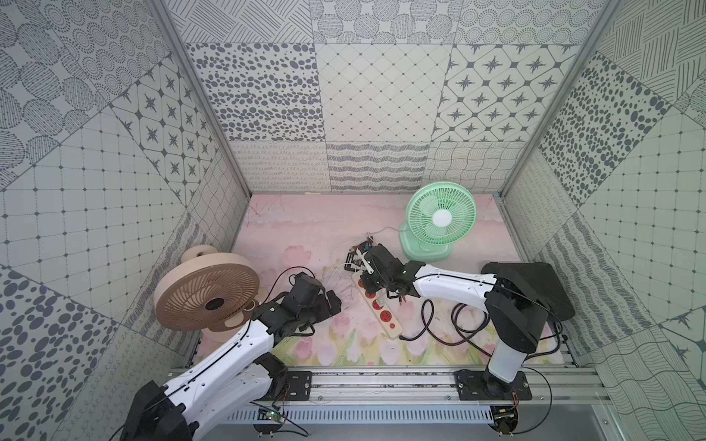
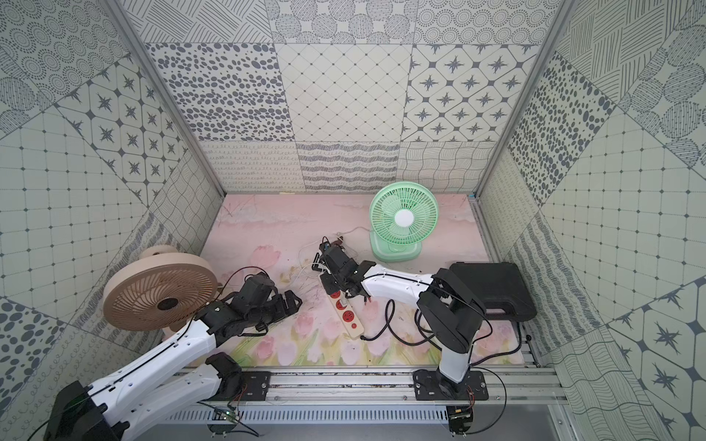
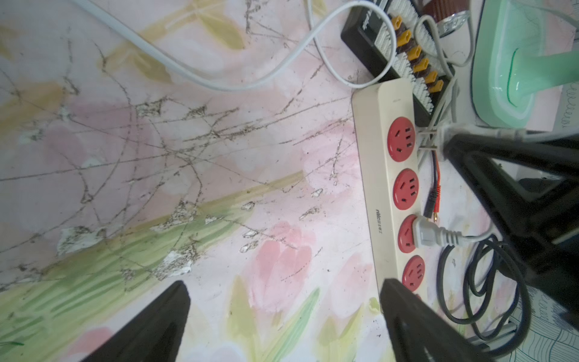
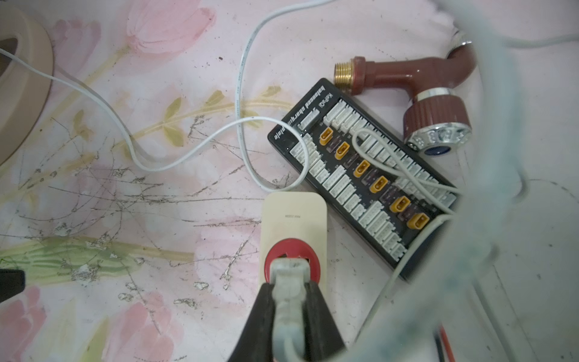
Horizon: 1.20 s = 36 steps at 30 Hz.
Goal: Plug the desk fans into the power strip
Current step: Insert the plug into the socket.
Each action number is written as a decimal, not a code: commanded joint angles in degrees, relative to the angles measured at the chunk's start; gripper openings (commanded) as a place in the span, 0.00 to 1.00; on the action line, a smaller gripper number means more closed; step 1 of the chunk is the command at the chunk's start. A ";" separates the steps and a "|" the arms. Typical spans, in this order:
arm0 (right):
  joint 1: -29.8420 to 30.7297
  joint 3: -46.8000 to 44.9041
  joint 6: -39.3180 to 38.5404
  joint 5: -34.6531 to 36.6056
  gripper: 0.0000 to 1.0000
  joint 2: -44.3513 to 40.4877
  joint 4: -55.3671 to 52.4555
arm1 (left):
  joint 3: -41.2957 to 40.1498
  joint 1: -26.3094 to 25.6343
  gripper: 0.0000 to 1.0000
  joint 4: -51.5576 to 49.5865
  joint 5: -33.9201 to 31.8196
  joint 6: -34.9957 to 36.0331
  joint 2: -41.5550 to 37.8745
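While right gripper (image 4: 289, 286) clamps a plug (image 4: 288, 271) (grey), power strip (image 4: 294, 213) lies seemingly just beneath.

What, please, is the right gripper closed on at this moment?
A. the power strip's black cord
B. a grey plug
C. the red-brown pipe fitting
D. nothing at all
B: in the right wrist view the right gripper pinches a grey plug at the end red socket of the power strip.

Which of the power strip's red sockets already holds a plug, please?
The third socket from the black board, filled by a grey plug; the others show bare slots.
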 commanded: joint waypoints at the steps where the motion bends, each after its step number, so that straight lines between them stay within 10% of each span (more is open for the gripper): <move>1: 0.08 0.25 1.00 0.81 0.00 1.34 2.33 | -0.51 1.14 1.00 0.32 1.15 0.50 -0.64; 36: 0.88 0.82 0.14 0.80 0.00 6.22 -2.62 | -0.83 1.49 0.99 -0.94 -0.14 -0.57 -1.22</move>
